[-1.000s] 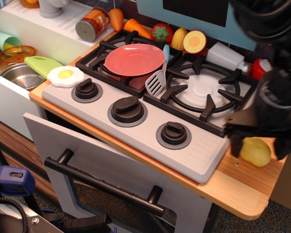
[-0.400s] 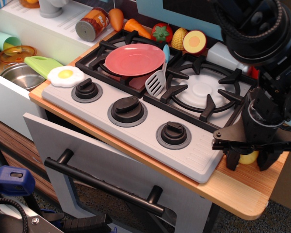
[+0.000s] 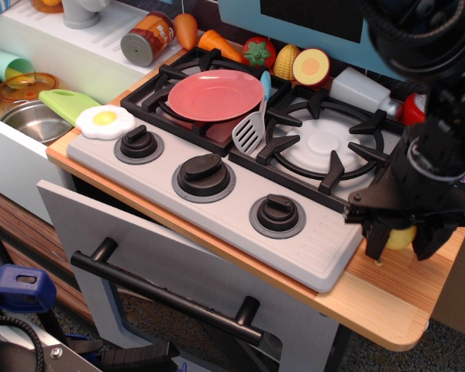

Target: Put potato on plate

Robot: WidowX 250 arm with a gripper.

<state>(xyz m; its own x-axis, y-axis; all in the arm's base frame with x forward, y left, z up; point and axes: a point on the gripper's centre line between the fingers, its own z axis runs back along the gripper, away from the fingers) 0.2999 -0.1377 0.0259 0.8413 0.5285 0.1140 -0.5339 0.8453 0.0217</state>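
The pale-yellow potato [image 3: 401, 235] is at the right end of the wooden counter [image 3: 387, 298], just past the stove's right edge. My black gripper [image 3: 397, 248] comes down from above with a finger on each side of it and is shut on it; only a small strip of the potato shows between the fingers [image 3: 374, 242]. I cannot tell whether the potato still touches the counter. The salmon-pink plate [image 3: 215, 94] lies flat on the back left burner, far to the left of the gripper, with nothing on it.
A white spatula [image 3: 250, 132] lies between the burners by the plate. The right burner grate [image 3: 323, 143] is bare. A fried-egg toy [image 3: 105, 118], corn [image 3: 285, 60], halved fruit [image 3: 311, 67], white bottle [image 3: 360, 89] and can [image 3: 147, 37] ring the stove.
The gripper came down over the potato and closed its fingers around it. Since 0.4 s ago it has risen a little and shifted slightly right with the potato between its fingers.
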